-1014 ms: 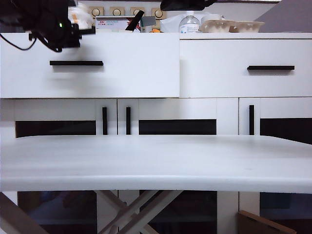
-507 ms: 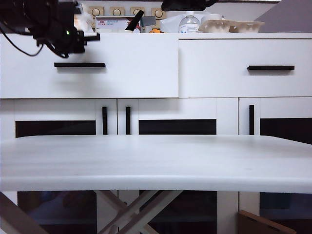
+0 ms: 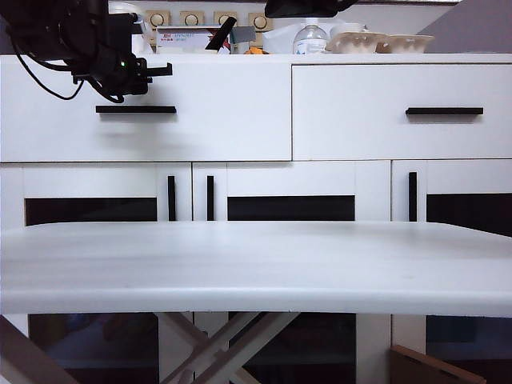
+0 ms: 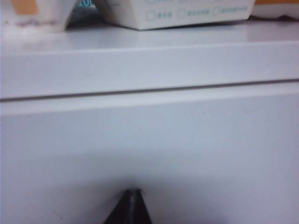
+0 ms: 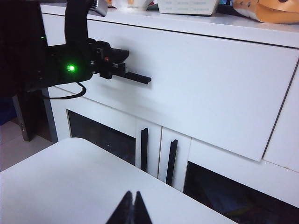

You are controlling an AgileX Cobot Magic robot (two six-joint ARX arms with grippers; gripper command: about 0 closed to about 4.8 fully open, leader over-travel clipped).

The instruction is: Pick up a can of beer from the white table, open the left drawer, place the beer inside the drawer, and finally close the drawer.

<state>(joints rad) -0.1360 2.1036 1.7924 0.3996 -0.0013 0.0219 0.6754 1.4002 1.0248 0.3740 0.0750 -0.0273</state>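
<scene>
Left drawer [image 3: 200,112]: plain white front, black bar handle [image 3: 136,110].

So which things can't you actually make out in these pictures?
- Can of beer: in no view, so whether it sits behind the left drawer front is unknown.
- Left gripper: only its shut tip shows, cut off by the left wrist view's edge.
- Box print: blurred.

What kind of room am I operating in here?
Probably a lab mock-up of a kitchen or pantry: a white cabinet with the left drawer under a cluttered top holding a clear bottle and egg cartons, plus a folding white table.
</scene>
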